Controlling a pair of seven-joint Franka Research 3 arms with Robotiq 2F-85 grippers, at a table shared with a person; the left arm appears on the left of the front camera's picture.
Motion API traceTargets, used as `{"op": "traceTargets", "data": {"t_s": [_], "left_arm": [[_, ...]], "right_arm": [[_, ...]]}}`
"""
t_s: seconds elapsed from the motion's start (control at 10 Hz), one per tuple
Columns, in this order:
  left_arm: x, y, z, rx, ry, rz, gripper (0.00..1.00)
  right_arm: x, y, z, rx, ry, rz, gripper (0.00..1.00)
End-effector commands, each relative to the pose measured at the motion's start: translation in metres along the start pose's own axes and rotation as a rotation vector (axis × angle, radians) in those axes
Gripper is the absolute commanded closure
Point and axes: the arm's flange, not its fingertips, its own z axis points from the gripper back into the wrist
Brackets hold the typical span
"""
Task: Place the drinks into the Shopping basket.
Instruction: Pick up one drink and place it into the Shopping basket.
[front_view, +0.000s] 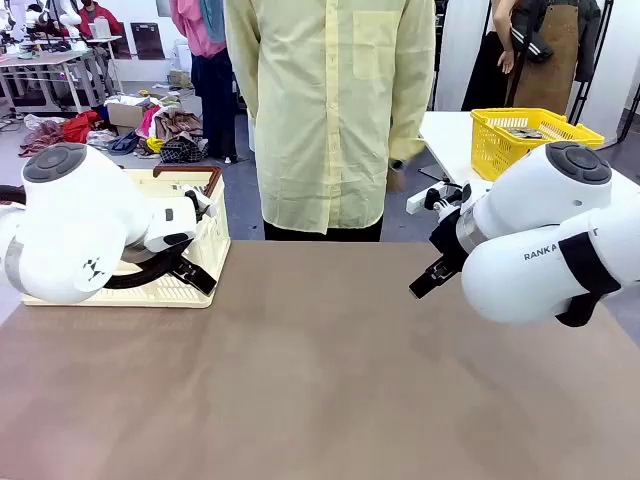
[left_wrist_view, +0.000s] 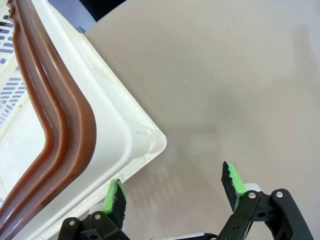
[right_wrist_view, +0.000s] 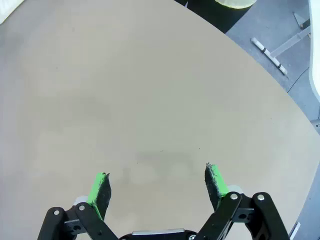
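This looks like a robotics lab or test room. Two white robot arms, the left arm (front_view: 70, 225) and the right arm (front_view: 545, 240), are stationed at a plain brown table (front_view: 320, 390). A person in a pale yellow shirt (front_view: 330, 110) stands across it. A cream Shopping basket (front_view: 195, 285) sits on the table's left part, and a yellow mesh basket (front_view: 530, 140) sits on a white side table (front_view: 448, 140). Behind, heaps of clothes (front_view: 150, 125) lie on the grey floor (front_view: 240, 190), and a further work table (front_view: 40, 62) stands at the far left
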Motion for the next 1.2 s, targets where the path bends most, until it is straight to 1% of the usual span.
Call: {"op": "traceTargets", "data": {"t_s": [0.0, 1.1], "left_arm": [[0.0000, 0.0000, 0.0000, 0.000, 0.000, 0.000, 0.00], [0.0000, 0.0000, 0.0000, 0.000, 0.000, 0.000, 0.00]], "right_arm": [[0.0000, 0.0000, 0.0000, 0.000, 0.000, 0.000, 0.00], [0.0000, 0.0000, 0.0000, 0.000, 0.000, 0.000, 0.00]]}}
